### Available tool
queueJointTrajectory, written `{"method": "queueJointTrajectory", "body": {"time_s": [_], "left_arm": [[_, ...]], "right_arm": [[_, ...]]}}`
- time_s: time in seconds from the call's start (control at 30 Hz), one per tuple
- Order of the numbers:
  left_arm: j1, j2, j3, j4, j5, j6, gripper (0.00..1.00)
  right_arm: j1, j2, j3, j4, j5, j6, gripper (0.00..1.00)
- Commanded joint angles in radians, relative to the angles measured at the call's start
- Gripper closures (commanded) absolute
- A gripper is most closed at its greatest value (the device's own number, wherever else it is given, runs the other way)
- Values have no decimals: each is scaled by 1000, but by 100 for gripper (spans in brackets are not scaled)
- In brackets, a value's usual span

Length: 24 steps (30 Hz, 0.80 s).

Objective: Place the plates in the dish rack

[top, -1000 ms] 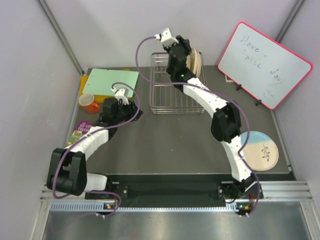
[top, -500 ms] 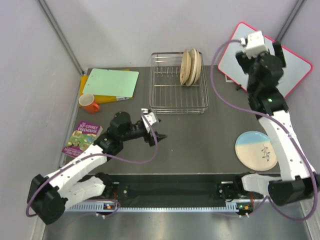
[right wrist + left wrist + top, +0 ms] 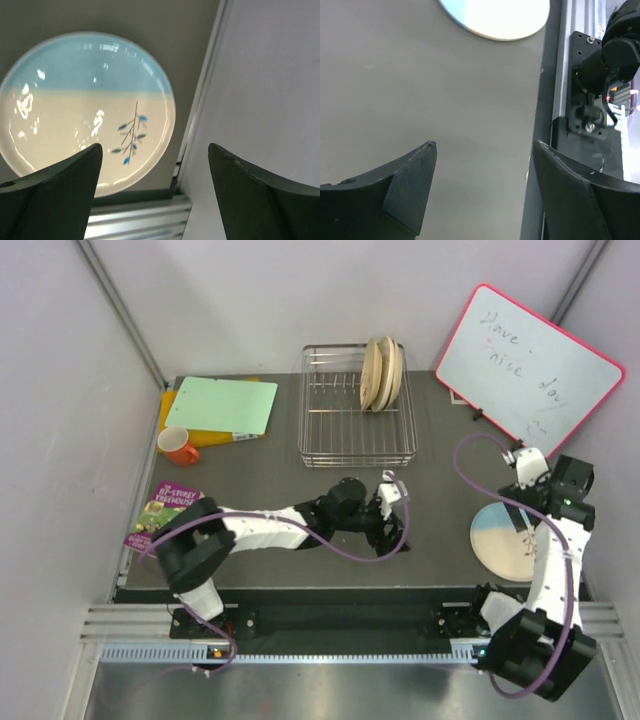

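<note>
Right gripper (image 3: 155,148) open above plate (image 3: 75,115), left arm (image 3: 270,528) outstretched

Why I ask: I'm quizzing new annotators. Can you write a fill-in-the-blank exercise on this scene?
1. The plate lying flat on the table is part cream and part light ____.
2. The left gripper and the right gripper are both ____ and hold nothing.
3. The mug beside the green board is ____.
Missing words: blue; open; orange.
</note>
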Motion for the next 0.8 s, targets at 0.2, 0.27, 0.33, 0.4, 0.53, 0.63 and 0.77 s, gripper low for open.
{"method": "queueJointTrajectory", "body": {"time_s": [0.2, 0.27, 0.33, 0.4, 0.53, 0.63, 0.77], "left_arm": [[-82, 421, 290, 316, -24, -128, 20], [-88, 457, 341, 324, -27, -140, 20], [-93, 484, 356, 333, -19, -145, 20], [-94, 492, 366, 334, -21, -150, 20], [-94, 491, 372, 317, -26, -159, 19], [-94, 497, 376, 306, -10, -160, 19], [-94, 510, 401, 294, -7, -182, 19]], "right_arm": [[-376, 166, -72, -9, -170, -238, 14], [-423, 249, -52, -8, -199, -247, 14], [-430, 286, -34, 7, -216, -265, 12], [-431, 314, -34, 38, -228, -281, 11], [-431, 374, -20, 63, -250, -287, 9], [-431, 423, -5, 96, -251, -272, 8], [-428, 534, 32, 101, -254, -247, 5]]}}
